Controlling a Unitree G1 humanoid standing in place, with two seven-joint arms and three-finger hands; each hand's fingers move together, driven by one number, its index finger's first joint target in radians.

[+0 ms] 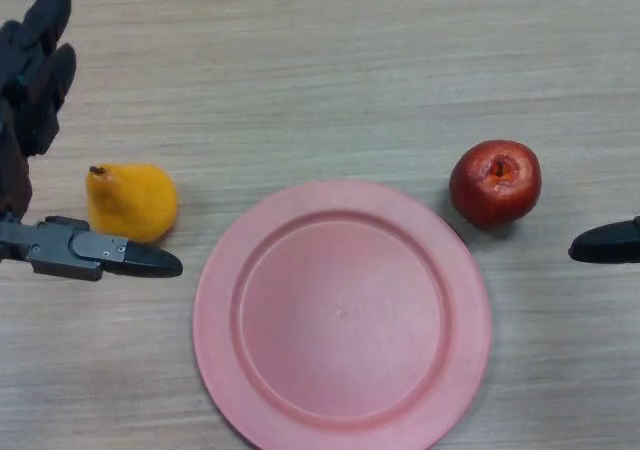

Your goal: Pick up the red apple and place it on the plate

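The red apple (495,182) stands upright on the wooden table, just off the upper right rim of the pink plate (230,300). The plate is bare and lies at the middle front. My left hand (35,65) is at the far left, fingers straight and open, its thumb reaching out below a yellow pear. My right hand (606,242) shows only as a black fingertip at the right edge, a little right of and below the apple, not touching it.
A yellow pear (131,201) lies left of the plate, between the fingers and thumb of my left hand without being held. The wooden table (330,70) stretches behind the plate.
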